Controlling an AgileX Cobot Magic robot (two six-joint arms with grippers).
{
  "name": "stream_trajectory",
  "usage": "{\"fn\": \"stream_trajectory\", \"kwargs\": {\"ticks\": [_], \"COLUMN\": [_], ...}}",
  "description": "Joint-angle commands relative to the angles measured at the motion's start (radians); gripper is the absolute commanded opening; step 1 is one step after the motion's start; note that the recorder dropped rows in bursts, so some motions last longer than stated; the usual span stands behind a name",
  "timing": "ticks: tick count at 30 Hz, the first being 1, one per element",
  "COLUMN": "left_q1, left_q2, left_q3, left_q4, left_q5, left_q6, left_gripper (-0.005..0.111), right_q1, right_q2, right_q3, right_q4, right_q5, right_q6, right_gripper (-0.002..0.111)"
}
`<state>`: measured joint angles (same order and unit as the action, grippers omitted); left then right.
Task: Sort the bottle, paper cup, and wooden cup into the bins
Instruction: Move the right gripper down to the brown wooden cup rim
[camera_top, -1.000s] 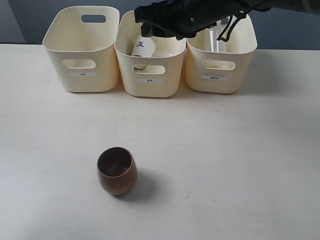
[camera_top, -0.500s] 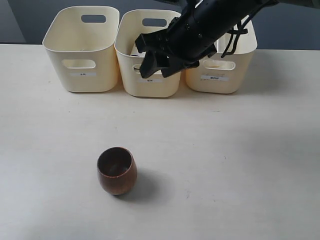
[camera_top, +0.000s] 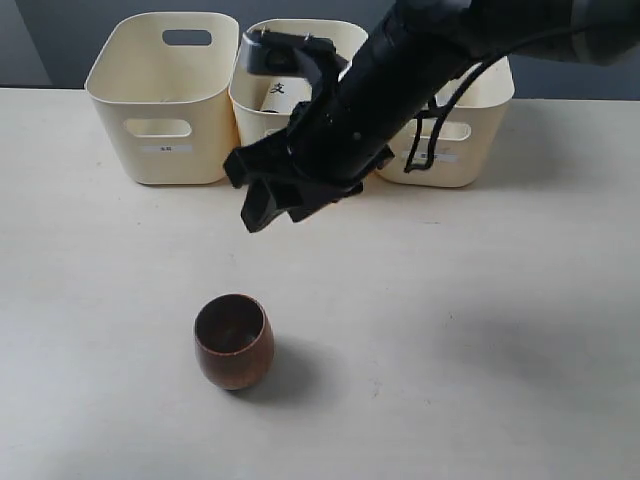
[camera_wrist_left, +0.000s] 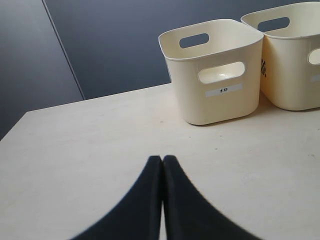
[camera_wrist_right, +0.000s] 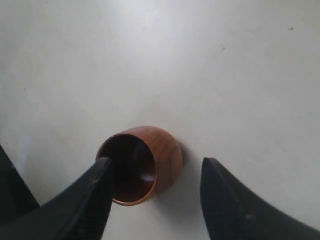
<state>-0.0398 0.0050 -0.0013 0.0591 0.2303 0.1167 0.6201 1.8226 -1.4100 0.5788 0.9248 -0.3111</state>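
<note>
One wooden cup (camera_top: 233, 341) stands upright toward the bench (camera_top: 500, 350) edge opposite the bins (camera_top: 160, 100). The right gripper (camera_top: 275, 212), jaws spread and empty, hovers between them, above the cup.

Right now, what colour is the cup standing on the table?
Dark reddish-brown wood; the wooden cup shows best in the exterior view.

Matte black arm (camera_top: 400, 80), bulky joints; black tapered fingers (camera_wrist_right: 230, 200).
</note>
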Motion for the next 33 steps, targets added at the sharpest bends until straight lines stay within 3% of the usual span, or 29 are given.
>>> {"fn": "stream_trajectory", "kwargs": {"ticks": [1, 19, 33], "left_q1": [-0.003, -0.003, -0.003], "left_q2": [-0.005, -0.005, -0.005], "left_q3": [0.001, 0.001, 0.001], "left_q4": [0.006, 0.006, 0.006], "left_q5": [-0.004, -0.004, -0.004], "left_q6": [-0.002, -0.002, -0.002], "left_gripper": [0.000, 0.000, 0.000], "right_q1": [0.010, 0.011, 0.129], "right_q2": [-0.010, 0.002, 0.007], "right_q3": [0.072, 0.203, 0.205], "right_q4": [-0.028, 0.040, 0.024], "right_q5": [-0.071, -0.173, -0.252], "right_q6": [0.002, 0.012, 0.009], "right_gripper": [0.052, 0.052, 0.052]}}
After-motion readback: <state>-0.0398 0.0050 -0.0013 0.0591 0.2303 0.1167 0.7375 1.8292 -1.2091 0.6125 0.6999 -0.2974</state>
